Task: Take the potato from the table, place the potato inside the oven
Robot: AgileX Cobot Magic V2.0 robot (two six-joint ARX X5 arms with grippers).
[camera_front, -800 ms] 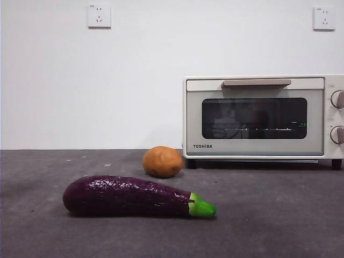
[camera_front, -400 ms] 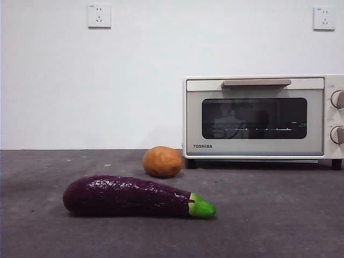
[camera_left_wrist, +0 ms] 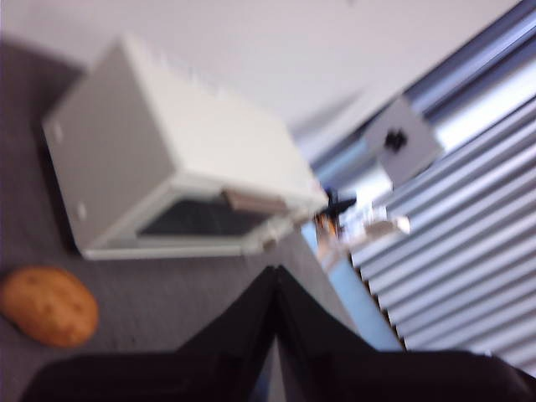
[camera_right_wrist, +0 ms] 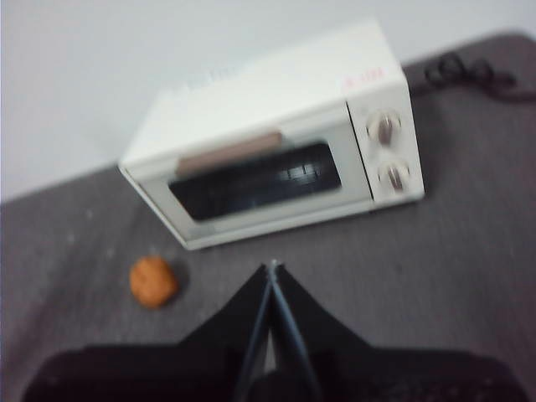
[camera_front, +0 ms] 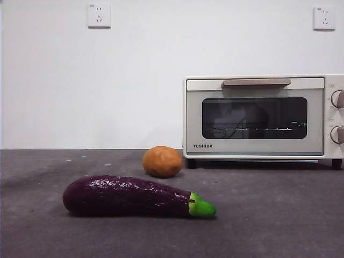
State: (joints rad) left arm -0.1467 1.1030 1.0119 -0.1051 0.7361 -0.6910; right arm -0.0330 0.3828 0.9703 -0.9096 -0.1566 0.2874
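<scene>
Front view shows the potato (camera_front: 162, 162) resting on the dark grey table (camera_front: 269, 215), just off the lower left corner of the oven (camera_front: 263, 118) and close to it without touching. The oven's glass door is closed, its bar handle along the top edge, two round knobs at its right side. Through the dark glass a wire rack shows as a thin bright line; beyond that and some reflections, nothing inside can be made out. A long purple eggplant (camera_front: 134, 196) with a green tip lies nearer the camera, apart from the potato. Two wall sockets (camera_front: 99, 15) sit high on the white wall behind. No arm reaches into this view.

From the left wrist view, which is blurred, the left gripper (camera_left_wrist: 275, 280) hangs above the table with its fingers pressed together, holding nothing; the potato (camera_left_wrist: 48, 306) and the closed oven (camera_left_wrist: 176, 180) lie below it. In the right wrist view the right gripper (camera_right_wrist: 272, 272) is likewise aloft, fingers meeting at a point and empty, with the potato (camera_right_wrist: 153, 280) beside the oven (camera_right_wrist: 276, 138) and a black cable (camera_right_wrist: 461, 71) behind it.
</scene>
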